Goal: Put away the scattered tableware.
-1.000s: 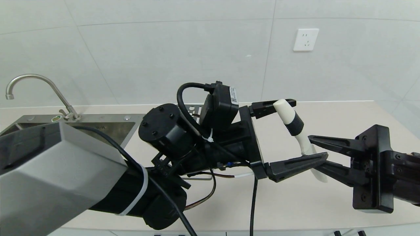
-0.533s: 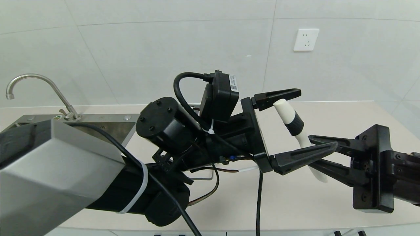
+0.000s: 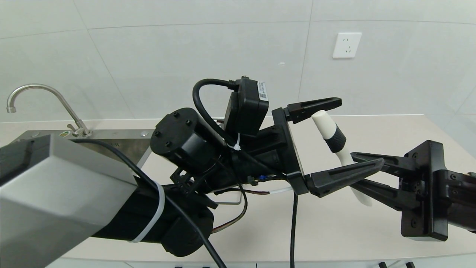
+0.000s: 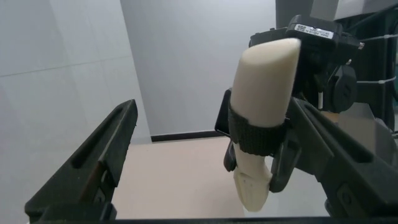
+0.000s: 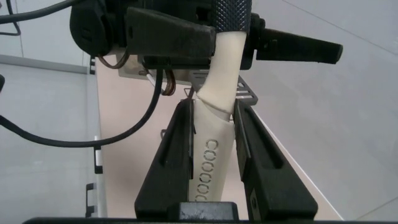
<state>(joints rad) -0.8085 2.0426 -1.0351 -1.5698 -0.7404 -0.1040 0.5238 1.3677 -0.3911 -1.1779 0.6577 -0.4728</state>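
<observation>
Now the left gripper (image 3: 360, 131) stands with its jaws spread wide around the white utensil (image 3: 336, 143), as before; the change is that it has risen a little. In the frame a second back its upper finger sits against the tip of the pale handle, half a second back it is already lifting, and at present a clear gap shows above the tip. The left wrist also tips upward a little over the same interval. Its lower finger crosses in front of the utensil's shaft in the head view, so contact there cannot be told. In the left wrist view the handle with its black grip ring stands between the fingers, well apart from one and close beside the other. The right gripper (image 5: 212, 109) keeps its place, one finger on either side of the perforated lower part, pinching it. The utensil hangs in the air above the counter (image 3: 372, 230), tilted, handle end uppermost, hardly shifted across the three moments. Reading: a hand-over from right to left, the left gripper yet to close, the load probably on the right gripper alone. Remaining, by judgement: the left gripper closes on the handle, the right one opens and backs clear, then the left arm carries the utensil to its storing place
</observation>
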